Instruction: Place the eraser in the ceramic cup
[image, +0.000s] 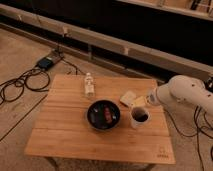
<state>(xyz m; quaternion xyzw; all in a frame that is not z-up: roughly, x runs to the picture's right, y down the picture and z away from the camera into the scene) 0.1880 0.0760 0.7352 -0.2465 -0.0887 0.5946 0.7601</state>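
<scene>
Eraser (141, 115) stands as a dark shape inside the cup (139, 118), on the table (65, 125) just right of the black bowl (103, 115). Claw (140, 101) hovers just above the cup; whether it is clamped I cannot tell

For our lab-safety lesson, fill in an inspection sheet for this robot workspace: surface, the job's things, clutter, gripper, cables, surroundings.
Surface: wooden table, slatted top, level.
Job's things: ceramic cup upright on the right side of the table; something dark shows in its mouth, possibly the eraser, not certain.
Clutter: black bowl mid-table with small items inside; clear bottle standing behind it; pale block near the cup.
Gripper: gripper just above and behind the cup, on the white arm coming in from the right.
Cables: black cables and a power box on the floor to the left.
Surroundings: concrete floor, dark wall behind.
</scene>
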